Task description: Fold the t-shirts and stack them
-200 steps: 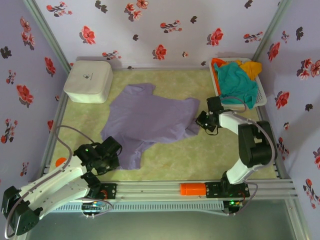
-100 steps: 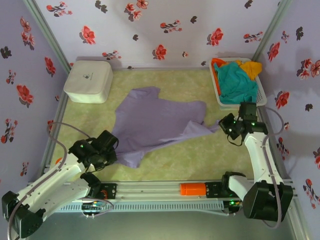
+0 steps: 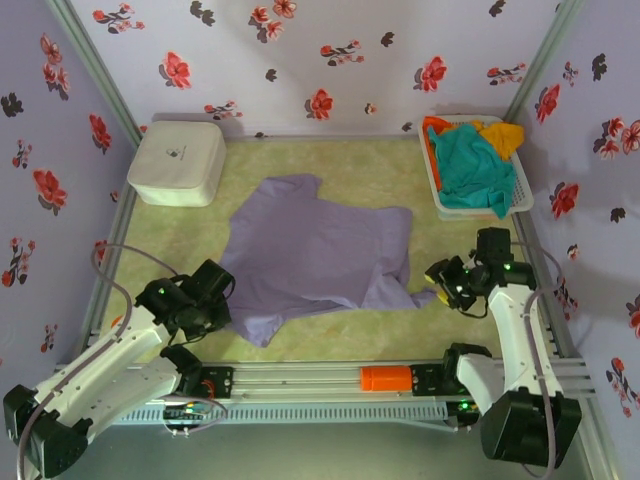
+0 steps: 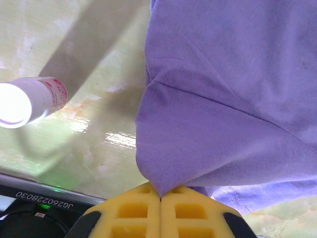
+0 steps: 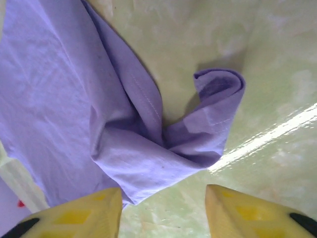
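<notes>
Top external view first: the lavender t-shirt [image 3: 315, 250] lies spread across the middle of the green table [image 3: 350, 335], mostly flat, with its near-left corner drawn toward the left gripper [image 3: 215, 303] and a crumpled sleeve at its right end. The right gripper [image 3: 441, 284] hangs above the table just beside that sleeve. At the back left stands a white box [image 3: 177, 163]; at the back right a white basket [image 3: 522, 198] holds a teal t-shirt [image 3: 470, 165], an orange t-shirt [image 3: 434, 125] and a yellow t-shirt [image 3: 505, 135] in a heap. Left wrist view: the left gripper [image 4: 160, 197] has its yellow fingers [image 4: 133, 210] pressed together, a pointed corner of the lavender t-shirt [image 4: 223, 99] pinched between them, the cloth fanning away over the table [image 4: 74, 49]. A white cylindrical thing with red print [image 4: 29, 101] lies off to one side. Right wrist view: the right gripper [image 5: 163, 215] has its yellow fingers [image 5: 74, 213] standing well apart, gripping nothing. The rolled sleeve of the lavender t-shirt [image 5: 143, 148] rests on the glossy table [image 5: 277, 74] just ahead of them.
</notes>
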Controlling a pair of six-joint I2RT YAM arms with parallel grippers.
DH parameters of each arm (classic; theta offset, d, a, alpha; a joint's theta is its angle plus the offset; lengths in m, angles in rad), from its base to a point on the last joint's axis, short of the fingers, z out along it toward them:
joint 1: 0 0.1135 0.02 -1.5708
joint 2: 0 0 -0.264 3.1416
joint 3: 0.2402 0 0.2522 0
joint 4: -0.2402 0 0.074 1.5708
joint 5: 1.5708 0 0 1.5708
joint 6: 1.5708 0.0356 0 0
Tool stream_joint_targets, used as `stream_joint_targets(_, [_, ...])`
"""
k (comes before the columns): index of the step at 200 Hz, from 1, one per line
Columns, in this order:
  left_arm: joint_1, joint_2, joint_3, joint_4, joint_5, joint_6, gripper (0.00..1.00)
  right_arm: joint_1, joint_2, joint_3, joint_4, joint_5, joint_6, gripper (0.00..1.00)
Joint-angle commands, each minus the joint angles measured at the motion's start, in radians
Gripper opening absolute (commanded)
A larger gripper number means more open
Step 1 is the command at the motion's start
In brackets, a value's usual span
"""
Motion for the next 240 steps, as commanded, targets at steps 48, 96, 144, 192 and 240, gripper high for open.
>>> stream_joint_targets(48, [0.008, 0.003, -0.025, 0.003, 0.014, 0.02, 0.0, 0.099, 0.127, 0.051, 0.219, 0.109, -0.114, 0.8])
stream_joint_targets(96, [0.007, -0.006, -0.032, 0.02, 0.019, 0.014, 0.0, 0.244, 0.44, 0.178, 0.395, 0.261, -0.137, 0.65])
stream_joint_targets(144, [0.009, 0.001, -0.03, 0.024, 0.019, 0.026, 0.0, 0.248, 0.749, 0.308, 0.492, 0.227, -0.143, 0.53])
stream_joint_targets(192, [0.009, -0.003, -0.035, 0.022, 0.019, 0.026, 0.0, 0.258, 0.938, 0.485, 0.476, 0.164, -0.188, 0.3])
stream_joint_targets(240, [0.008, -0.009, -0.034, 0.019, 0.019, 0.024, 0.0, 0.282, 0.981, 0.7, 0.356, 0.221, -0.215, 0.0])
